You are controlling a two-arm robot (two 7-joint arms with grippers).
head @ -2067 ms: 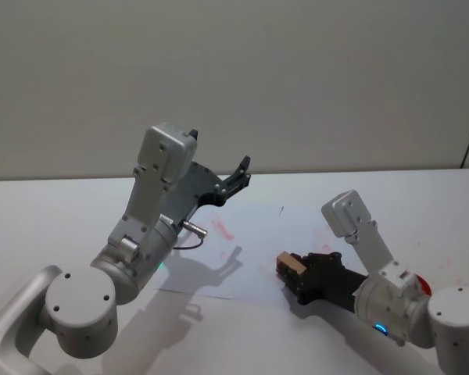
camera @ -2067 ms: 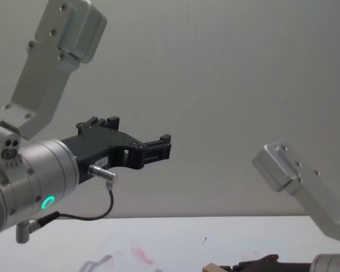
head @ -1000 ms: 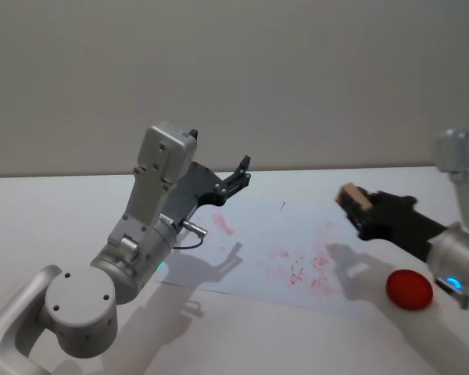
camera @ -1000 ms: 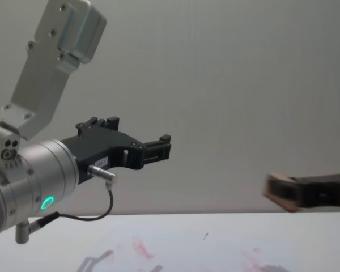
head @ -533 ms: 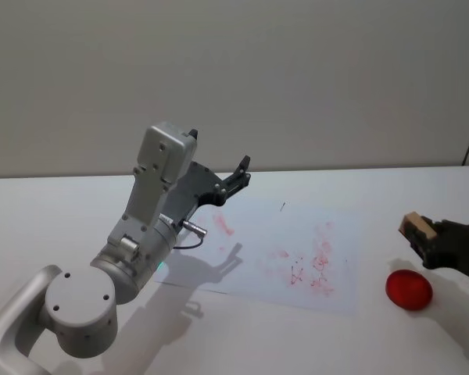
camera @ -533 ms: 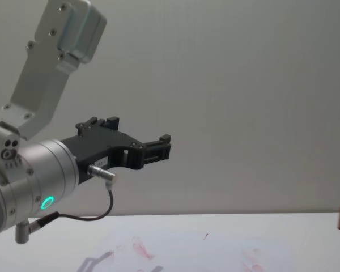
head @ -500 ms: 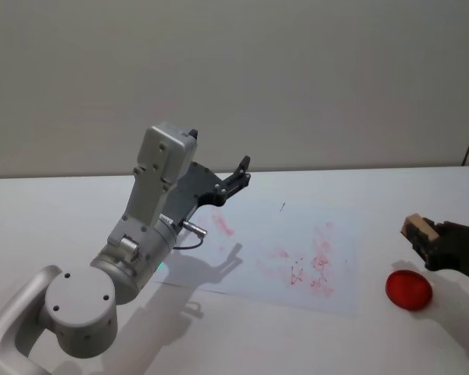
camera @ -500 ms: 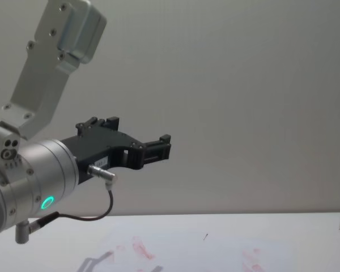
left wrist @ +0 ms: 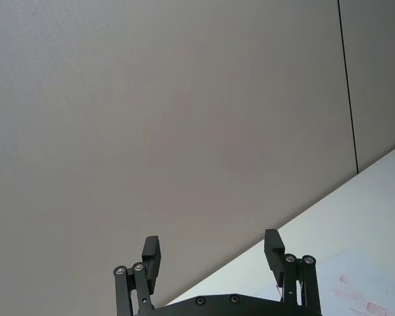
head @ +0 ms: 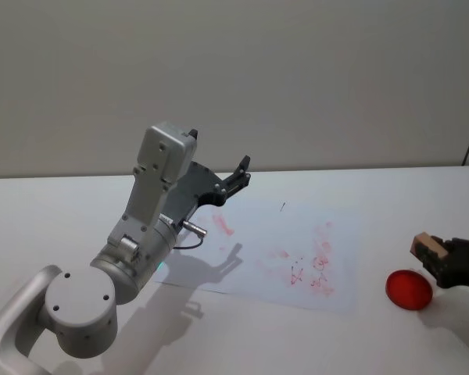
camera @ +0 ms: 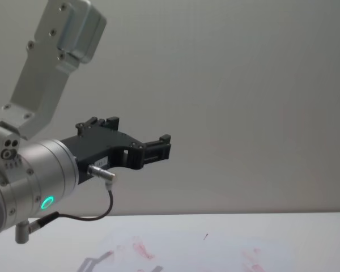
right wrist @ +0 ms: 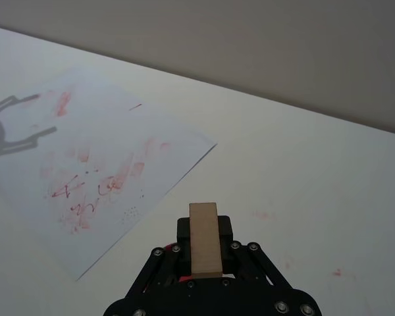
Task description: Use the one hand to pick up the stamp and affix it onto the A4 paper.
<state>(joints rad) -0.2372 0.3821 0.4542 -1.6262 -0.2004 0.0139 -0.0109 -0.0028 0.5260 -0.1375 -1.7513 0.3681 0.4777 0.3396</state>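
On the left, the left gripper hangs raised above the far-left part of the table, its two fingers spread wide and empty, as the left wrist view shows against the wall; it looks parked and takes no part in the job.

In the middle lies the paper, flat on the table, with red marks scattered over its right half and a few nearer its left edge. The right wrist view shows the same smudges, so the sheet already carries ink; by that evidence stamping has taken place on it at least once.

On the right, off the paper and well apart from its right edge, sits a round red ink pad. Just above and beside it is the right gripper, its fingers closed narrowly around the stamp. In the right wrist view the stamp stands clamped between the jaws, its tan end facing outward.

My judgement: the pick-up is done and the stamp is held firmly. It now sits over the ink pad rather than the sheet, so what is left is probably setting it down and letting go, the stamp having already been pressed on the paper and carried back.
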